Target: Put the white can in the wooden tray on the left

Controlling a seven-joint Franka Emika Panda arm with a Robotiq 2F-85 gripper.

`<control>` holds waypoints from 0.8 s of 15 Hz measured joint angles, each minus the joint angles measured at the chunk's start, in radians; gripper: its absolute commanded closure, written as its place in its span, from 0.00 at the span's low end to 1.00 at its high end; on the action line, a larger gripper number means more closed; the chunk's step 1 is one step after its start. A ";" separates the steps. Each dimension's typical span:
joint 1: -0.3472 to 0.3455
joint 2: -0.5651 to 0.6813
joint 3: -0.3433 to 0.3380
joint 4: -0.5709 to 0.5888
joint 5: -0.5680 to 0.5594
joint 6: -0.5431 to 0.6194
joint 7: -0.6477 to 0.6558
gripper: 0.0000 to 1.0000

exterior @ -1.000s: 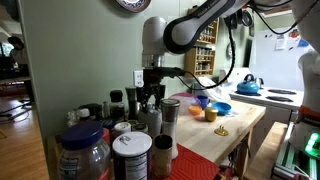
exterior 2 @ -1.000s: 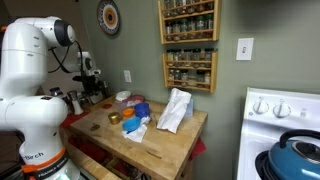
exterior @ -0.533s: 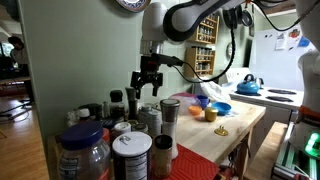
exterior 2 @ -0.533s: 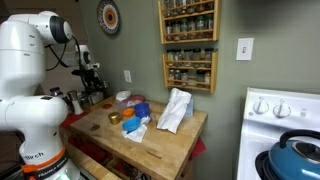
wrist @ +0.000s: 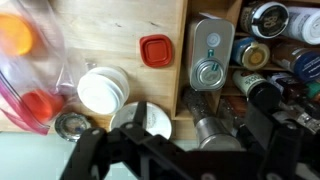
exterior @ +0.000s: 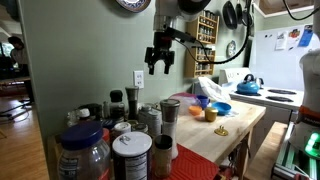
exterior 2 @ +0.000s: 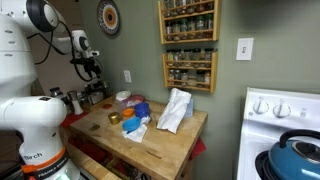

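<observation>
In an exterior view the pincer is seen high above the table, spread open with nothing in it. In the wrist view a white round top, taken to be the can, is seen far below, on the pale wood. A small round jar is just beside it, and jars are packed close by. A brown strip, maybe the tray, is seen past the small jar, but this cannot be told for sure. The small jar could be grabbed by mistake, since the two are so near. Jars could be knocked over on the way down. The can could be dropped if it is pinched off-center.
</observation>
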 measured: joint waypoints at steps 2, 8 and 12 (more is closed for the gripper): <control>-0.028 -0.074 0.002 -0.061 0.034 0.002 -0.062 0.00; -0.094 -0.272 0.004 -0.248 0.153 0.028 -0.221 0.00; -0.110 -0.280 0.017 -0.251 0.157 0.030 -0.227 0.00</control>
